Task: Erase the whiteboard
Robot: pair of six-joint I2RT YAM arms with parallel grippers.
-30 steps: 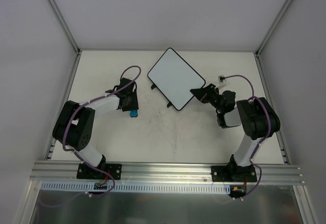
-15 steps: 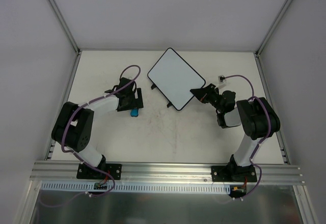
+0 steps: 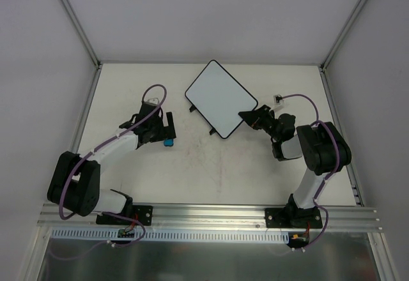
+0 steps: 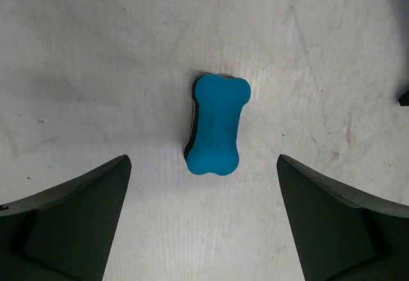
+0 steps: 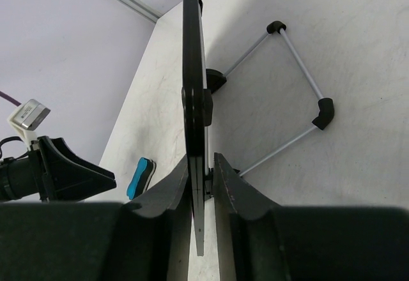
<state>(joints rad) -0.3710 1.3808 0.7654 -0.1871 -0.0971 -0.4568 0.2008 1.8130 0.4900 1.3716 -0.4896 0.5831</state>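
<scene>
1. Your whiteboard (image 3: 221,99) sits toward the far middle of the counter (image 3: 211,172), turned so its corners point diagonally. Its face shows clean white inside the thin black rim.
2. Your right fingers (image 3: 248,116) are clamped on the whiteboard's near-right corner. In the right wrist view, the right fingers (image 5: 201,166) press the board from both sides, and you see the whiteboard (image 5: 193,51) edge-on as a thin dark line running straight away from the camera.
3. In that same view, a wire stand (image 5: 300,70) with black end caps swings out from one side of the whiteboard and reaches the counter. From above, two small black tabs (image 3: 192,108) poke out along the whiteboard's near-left edge.
4. You cannot tell from these views how steeply the whiteboard leans.
5. The blue bone-shaped eraser (image 3: 169,142) lies flat on the counter, to the left of the whiteboard and nearer the arm bases than it. It is clearly apart from the board.
6. Your left fingers (image 3: 165,129) hover right over that eraser, left of the whiteboard. In the left wrist view, the left fingers (image 4: 203,163) are spread wide. The eraser (image 4: 217,126) lies between them with bare counter on both sides, touching neither.
</scene>
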